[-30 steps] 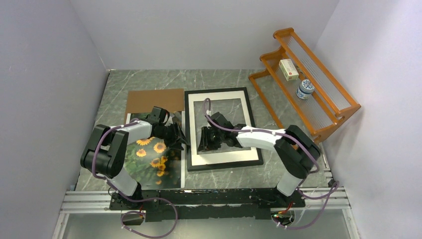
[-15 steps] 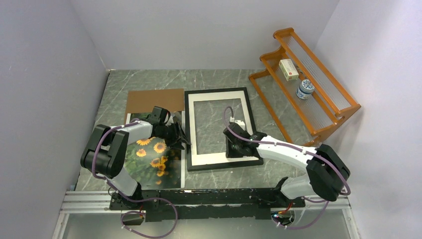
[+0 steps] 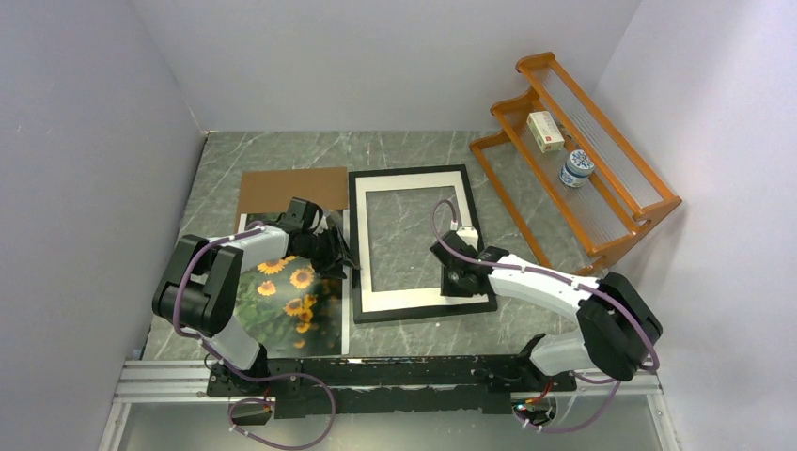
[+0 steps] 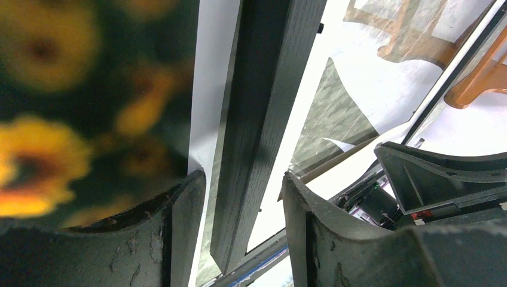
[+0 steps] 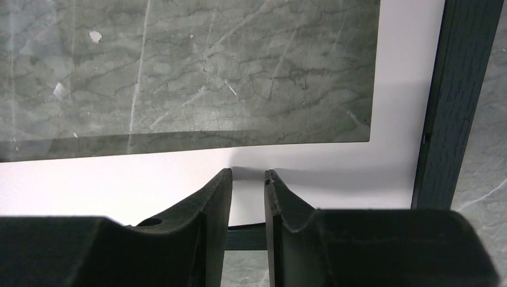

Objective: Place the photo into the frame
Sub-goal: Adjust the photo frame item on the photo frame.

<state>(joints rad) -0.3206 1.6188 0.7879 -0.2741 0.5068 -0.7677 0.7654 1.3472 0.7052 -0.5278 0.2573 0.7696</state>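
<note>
1. Now, the photo [image 3: 287, 305] lies flat and face up on the table [image 3: 414, 329], just left of the frame [image 3: 409, 170] and partly under your left arm. It is not yet in the frame.
2. The frame lies flat in the middle of the table. Its white mat [image 3: 423, 299] sits inside, and the marble shows through the opening. The brown backing board [image 3: 291, 191] lies partly under the photo, just left of the frame.
3. Your left gripper [image 4: 242, 179] straddles the frame's left rail. Its jaws stand wider than the rail, with a gap on each side, so it holds nothing.
4. Your right gripper [image 5: 248, 173] sits over the mat at the frame's near right corner. Its jaws are narrowed to a slit with nothing between them.
5. Judging from this, the step in hand is getting a hold on the frame. Centre the left jaws on the rail before closing, so that neither finger catches the photo's white edge beside it.
6. Keep the right fingertips pressing lightly. A hard push could likely skew the mat or slide the frame toward the photo.
</note>
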